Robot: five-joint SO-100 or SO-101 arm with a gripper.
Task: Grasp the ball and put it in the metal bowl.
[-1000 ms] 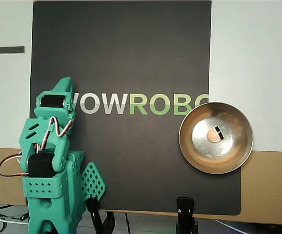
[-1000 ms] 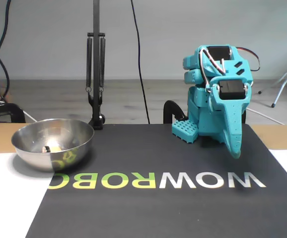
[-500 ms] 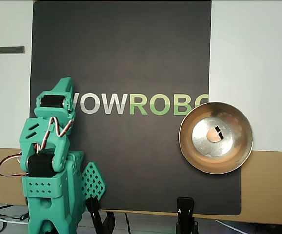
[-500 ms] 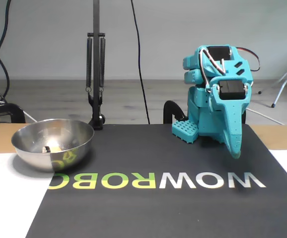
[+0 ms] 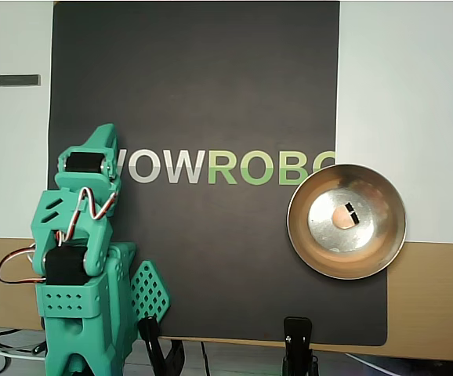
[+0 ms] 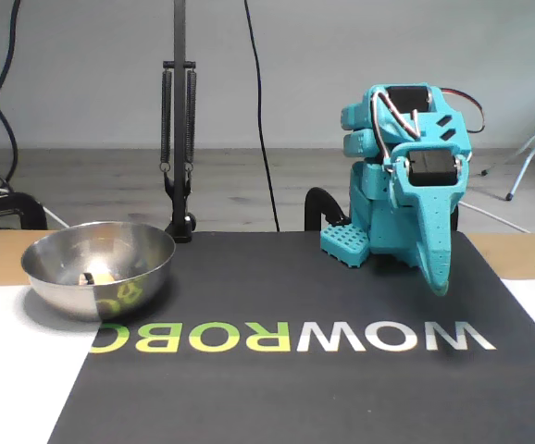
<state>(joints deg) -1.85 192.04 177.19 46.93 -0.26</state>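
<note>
The ball (image 5: 341, 217) is a small tan sphere lying on the flat bottom of the metal bowl (image 5: 346, 269), with a small dark mark right beside it. In the fixed view the ball (image 6: 102, 274) shows low inside the shiny bowl (image 6: 64, 298) at the left. The teal arm is folded back over its base at the mat's other side. Its gripper (image 5: 103, 131) (image 6: 439, 281) points down at the mat beside the letter W, shut and with nothing in it, far from the bowl.
A black mat (image 5: 195, 94) printed WOWROBO covers the table's middle. A small dark stick (image 5: 19, 80) lies on the white surface at the left of the overhead view. A black stand pole (image 6: 178, 139) and its clamp (image 5: 298, 341) sit at the table edge, with cables behind.
</note>
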